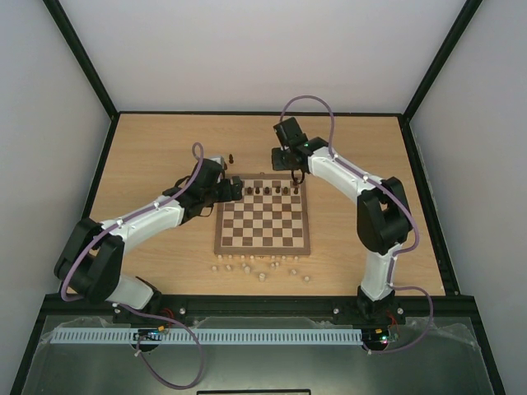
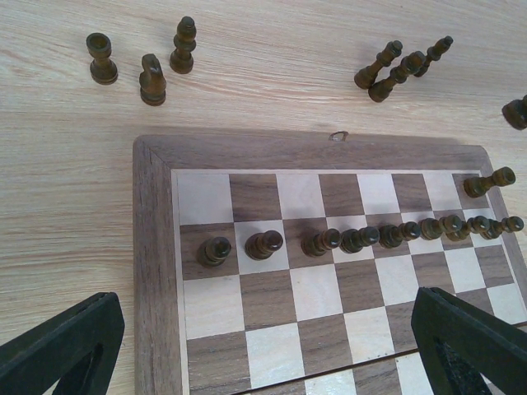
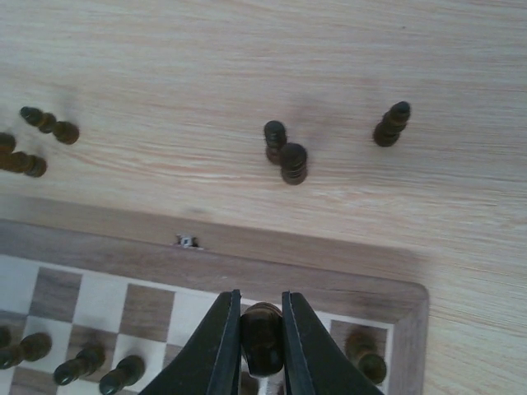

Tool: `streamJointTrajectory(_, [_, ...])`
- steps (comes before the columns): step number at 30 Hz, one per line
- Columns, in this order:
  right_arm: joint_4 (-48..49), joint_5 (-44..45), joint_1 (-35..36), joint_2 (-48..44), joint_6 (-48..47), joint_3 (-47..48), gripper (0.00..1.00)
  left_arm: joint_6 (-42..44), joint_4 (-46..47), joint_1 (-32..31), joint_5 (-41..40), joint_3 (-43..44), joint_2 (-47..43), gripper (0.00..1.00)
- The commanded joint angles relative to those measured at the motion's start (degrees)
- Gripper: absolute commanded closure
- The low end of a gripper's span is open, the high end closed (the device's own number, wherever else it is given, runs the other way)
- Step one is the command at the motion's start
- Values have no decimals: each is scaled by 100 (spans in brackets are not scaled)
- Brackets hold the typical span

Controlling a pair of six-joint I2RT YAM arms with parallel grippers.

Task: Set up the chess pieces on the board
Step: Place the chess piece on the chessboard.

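The board [image 1: 263, 239] lies mid-table. A row of dark chess pieces [image 2: 362, 237] stands on its second rank from the far edge, and one more [image 2: 488, 183] is on the far rank at the right. My right gripper [image 3: 262, 329] is shut on a dark chess piece [image 3: 263, 346], held over the far rank beside a piece on the corner square [image 3: 366, 360]. My left gripper [image 2: 263, 362] is open over the board's far-left part, with nothing between its fingers [image 2: 62, 346].
Loose dark pieces stand and lie on the table beyond the board's far edge [image 2: 148, 78] [image 2: 403, 70] [image 3: 284, 154] [image 3: 391, 123]. Pale pieces [image 1: 263, 267] are scattered in front of the board's near edge. A small metal clasp [image 3: 188, 241] sits on the board's far border.
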Motion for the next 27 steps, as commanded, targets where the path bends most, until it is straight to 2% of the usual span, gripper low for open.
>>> streamJointTrajectory(1, [-278,-87,113,-168,27,-23,91,-12,24,20,-75,-70,-152,1])
streamJointTrajectory(12, [-521,-91,266,84,117,65,91,-42,0,25,-125,-76,-196,1])
streamJointTrajectory(27, [-819,433,339,416,181,135,90,-77,9,49,-116,-91,-235,1])
